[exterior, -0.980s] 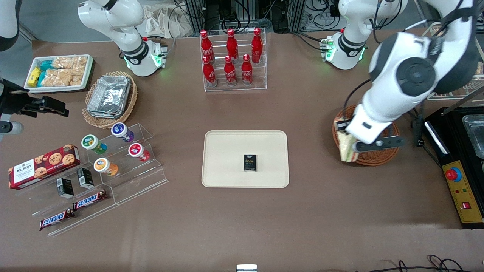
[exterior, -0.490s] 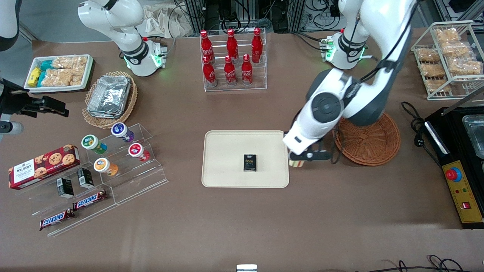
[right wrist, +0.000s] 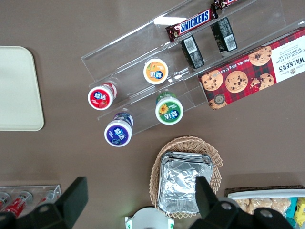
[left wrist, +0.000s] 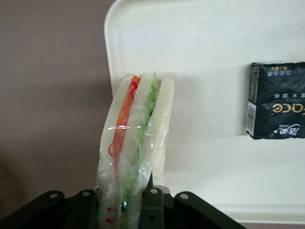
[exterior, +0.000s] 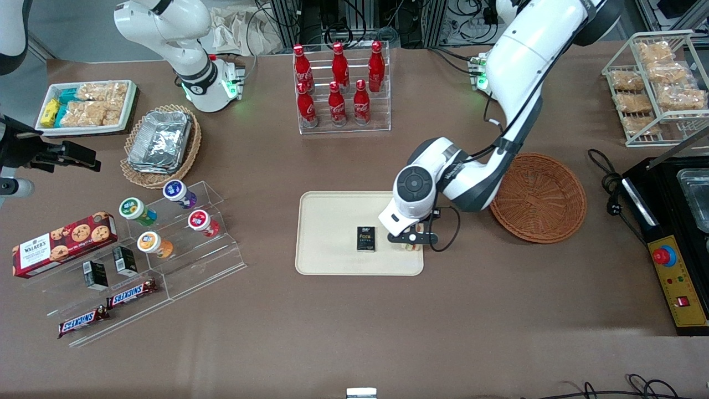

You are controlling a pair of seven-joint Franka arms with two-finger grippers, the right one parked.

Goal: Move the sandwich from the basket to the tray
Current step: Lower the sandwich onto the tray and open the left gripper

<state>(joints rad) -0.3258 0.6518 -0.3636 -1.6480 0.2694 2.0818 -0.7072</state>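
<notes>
My left gripper (exterior: 409,241) hangs low over the cream tray (exterior: 332,221), at its edge toward the working arm's end. It is shut on the sandwich (exterior: 414,247). In the left wrist view the sandwich (left wrist: 136,143) is a plastic-wrapped wedge of white bread with orange and green filling. It stands on edge between the fingers of the gripper (left wrist: 119,202), its tip over the tray (left wrist: 214,62) close to the rim. The reddish-brown woven basket (exterior: 538,198) sits empty beside the tray, toward the working arm's end.
A small black packet (exterior: 365,239) lies on the tray, close beside the gripper. A clear rack of red bottles (exterior: 340,88) stands farther from the camera than the tray. A tan basket of foil packs (exterior: 160,142) and an acrylic snack stand (exterior: 166,244) lie toward the parked arm's end.
The arm has carried the sandwich out of the basket and across the table, then lowered it over the tray's edge. The basket is left empty.
</notes>
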